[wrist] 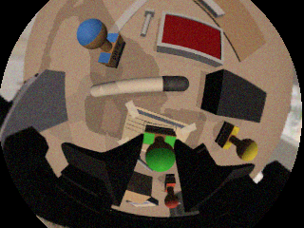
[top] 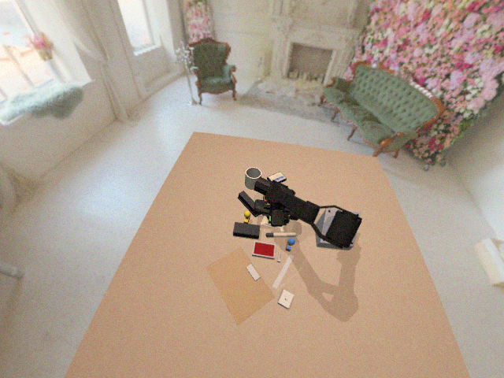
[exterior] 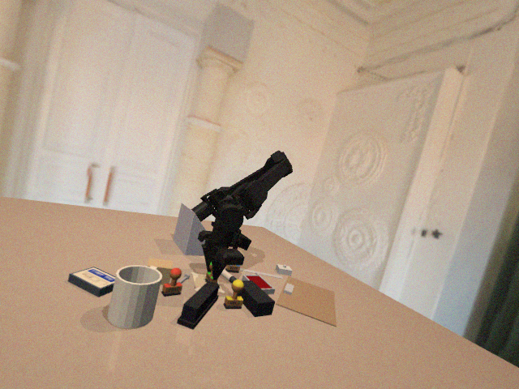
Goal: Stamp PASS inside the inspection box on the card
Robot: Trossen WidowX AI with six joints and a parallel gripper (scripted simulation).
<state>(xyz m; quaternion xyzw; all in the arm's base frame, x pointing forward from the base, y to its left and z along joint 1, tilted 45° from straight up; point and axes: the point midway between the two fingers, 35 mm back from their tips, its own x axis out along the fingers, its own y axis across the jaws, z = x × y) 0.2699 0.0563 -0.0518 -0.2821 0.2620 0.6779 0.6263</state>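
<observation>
High distant top view, low exterior across the bench, close wrist view, all sharing stamps

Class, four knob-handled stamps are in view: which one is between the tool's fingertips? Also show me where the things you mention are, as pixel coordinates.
The stamp with the round green knob (wrist: 161,160): the tool (wrist: 159,140) grips it above the card (wrist: 135,124), while the blue-, yellow- and red-knobbed stamps stand ungripped.

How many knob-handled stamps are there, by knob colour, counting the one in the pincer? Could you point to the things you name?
Green-knobbed stamp (wrist: 161,159), in the pincer (wrist: 159,140): 1
Blue-knobbed stamp (top: 290,241) (wrist: 92,33): 1
Yellow-knobbed stamp (top: 246,213) (exterior: 238,285) (wrist: 247,149): 1
Red-knobbed stamp (exterior: 175,272) (wrist: 171,201): 1
Total: 4
</observation>
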